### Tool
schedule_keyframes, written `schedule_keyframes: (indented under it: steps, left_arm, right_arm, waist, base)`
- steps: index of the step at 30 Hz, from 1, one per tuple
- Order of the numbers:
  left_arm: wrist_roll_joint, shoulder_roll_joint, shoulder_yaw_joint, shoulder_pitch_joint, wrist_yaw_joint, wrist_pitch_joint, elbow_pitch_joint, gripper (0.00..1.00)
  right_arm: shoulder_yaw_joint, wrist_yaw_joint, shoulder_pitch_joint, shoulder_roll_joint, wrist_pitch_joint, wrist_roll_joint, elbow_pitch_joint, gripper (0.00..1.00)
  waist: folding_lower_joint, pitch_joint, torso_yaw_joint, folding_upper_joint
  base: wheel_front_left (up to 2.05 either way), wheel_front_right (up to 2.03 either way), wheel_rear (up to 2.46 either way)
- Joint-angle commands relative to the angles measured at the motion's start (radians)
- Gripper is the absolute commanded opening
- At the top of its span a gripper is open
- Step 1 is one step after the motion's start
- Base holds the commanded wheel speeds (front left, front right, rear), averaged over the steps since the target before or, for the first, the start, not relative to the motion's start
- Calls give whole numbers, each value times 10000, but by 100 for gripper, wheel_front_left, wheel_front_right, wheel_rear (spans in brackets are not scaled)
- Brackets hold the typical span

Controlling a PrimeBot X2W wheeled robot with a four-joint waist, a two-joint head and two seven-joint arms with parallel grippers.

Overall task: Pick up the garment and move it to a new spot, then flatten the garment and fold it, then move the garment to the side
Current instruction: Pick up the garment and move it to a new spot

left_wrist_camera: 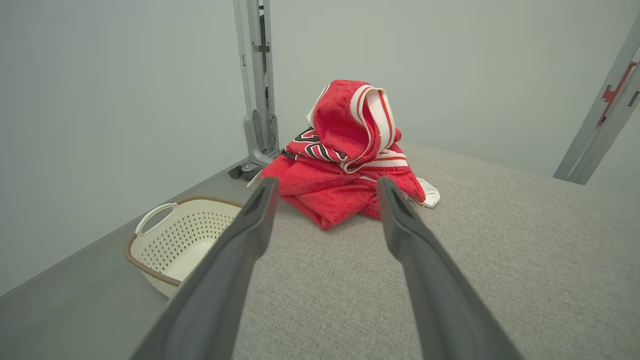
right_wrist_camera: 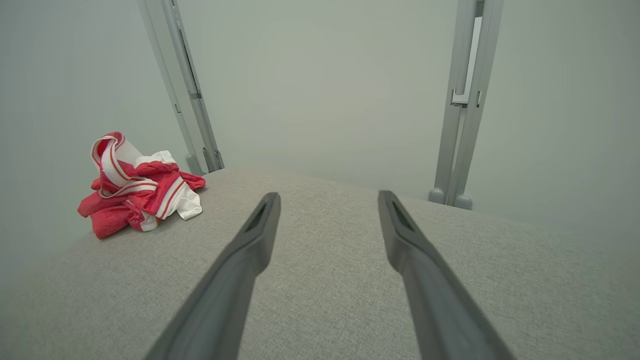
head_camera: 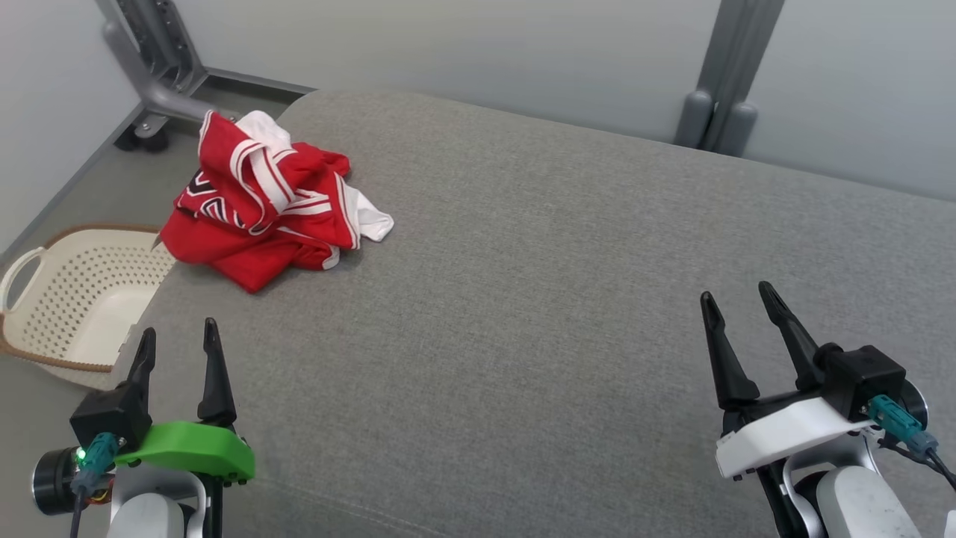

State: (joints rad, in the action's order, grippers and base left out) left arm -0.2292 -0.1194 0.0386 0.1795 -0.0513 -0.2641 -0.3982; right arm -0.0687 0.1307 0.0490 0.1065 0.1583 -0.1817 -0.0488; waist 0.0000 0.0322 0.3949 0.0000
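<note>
A red garment with white stripes and black lettering lies crumpled in a heap at the far left corner of the grey padded surface. The same garment rises straight ahead of my left gripper, whose fingers are spread and hold nothing. In the head view that left gripper hovers at the near left edge, well short of the heap. My right gripper stands open at the near right, far from the garment, which lies off to its left.
A cream perforated laundry basket sits on the floor left of the surface, beside the garment's corner. Grey metal frame posts stand behind the surface against the pale wall. A wide bare stretch of grey fabric spans the middle and right.
</note>
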Motion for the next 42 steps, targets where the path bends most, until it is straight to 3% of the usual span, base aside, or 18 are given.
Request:
schedule_keyframes:
  steps: [1,9,15,23,32,34,35,42]
  left_arm:
    - [32,14,64,-32,47,-4,37,100]
    - [50,161,311,343,45,-4,308,100]
    - [-37,301,235,1629,-201,-3,211,100]
    - [-323,-161,113,4408,-535,7,-2679,100]
    - [-712,-926,434,6481,-609,25,-5909,100]
    - [-758,-1113,552,6645,-547,-10,-6153,40]
    - [-797,-1181,639,6672,-539,-25,-6234,0]
    - [-468,-1581,1277,5777,-228,-9,-4670,0]
  right_arm:
    - [5,1,150,64,-39,26,53,100]
    - [-172,1,486,194,-227,6,269,100]
    - [-269,1,1156,495,-615,137,761,100]
    - [-546,1,2139,877,-956,156,1169,100]
    - [-529,1,2576,877,-787,161,1046,100]
    - [-528,1,2597,862,-725,174,996,100]
    - [-513,1,2598,848,-666,177,964,100]
    - [-537,1,2401,685,-337,91,639,100]
  waist:
    - [0,195,415,0]
    - [0,708,346,0]
    - [0,1990,-27,0]
    - [0,3575,-891,0]
    - [0,4214,-1607,0]
    - [0,4174,-1676,0]
    - [0,4128,-1706,0]
    - [0,3363,-1858,0]
  base:
    - [0,0,0]
    - [0,0,0]
    - [0,0,0]
    - [0,0,0]
    - [0,0,0]
    - [0,0,0]
    - [0,0,0]
    - [0,0,0]
